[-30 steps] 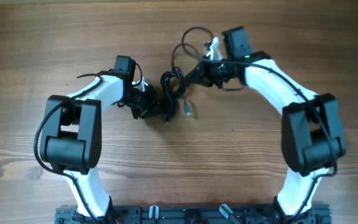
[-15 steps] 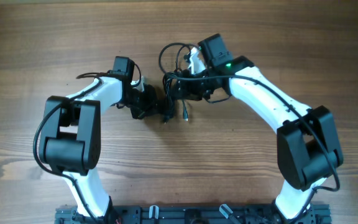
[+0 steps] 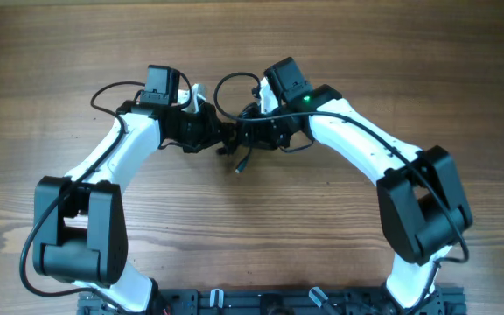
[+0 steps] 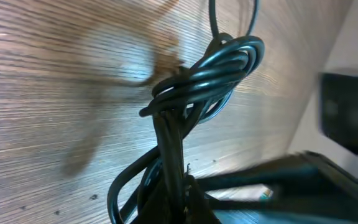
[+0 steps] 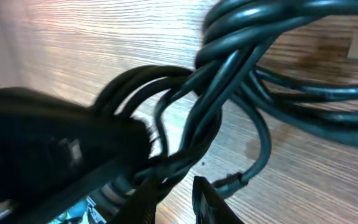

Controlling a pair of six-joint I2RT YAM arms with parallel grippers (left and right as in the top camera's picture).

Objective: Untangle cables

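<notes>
The cables (image 3: 231, 137) form a black knot held just above the wooden table between my two grippers. A thin loop (image 3: 220, 87) rises behind the knot and a plug end (image 3: 239, 166) dangles below it. My left gripper (image 3: 218, 136) is shut on the cables from the left. In the left wrist view the strands run up from its jaws (image 4: 180, 186) into a tight coil (image 4: 207, 71). My right gripper (image 3: 243, 133) faces it from the right, almost touching. In the right wrist view its gripper (image 5: 173, 180) stands slightly open with bare wood in the gap, and the cables (image 5: 229, 68) cross just beyond the fingertips.
The wooden table (image 3: 409, 52) stretches around both arms. Thick black arm wires run along the left arm (image 3: 112, 92) and the right arm (image 3: 357, 114). The arm bases stand on a black rail at the near edge (image 3: 261, 302).
My right gripper let go of the loop, opened, and swung left to the knot. My left gripper closed on the cables and moved up and away with them.
</notes>
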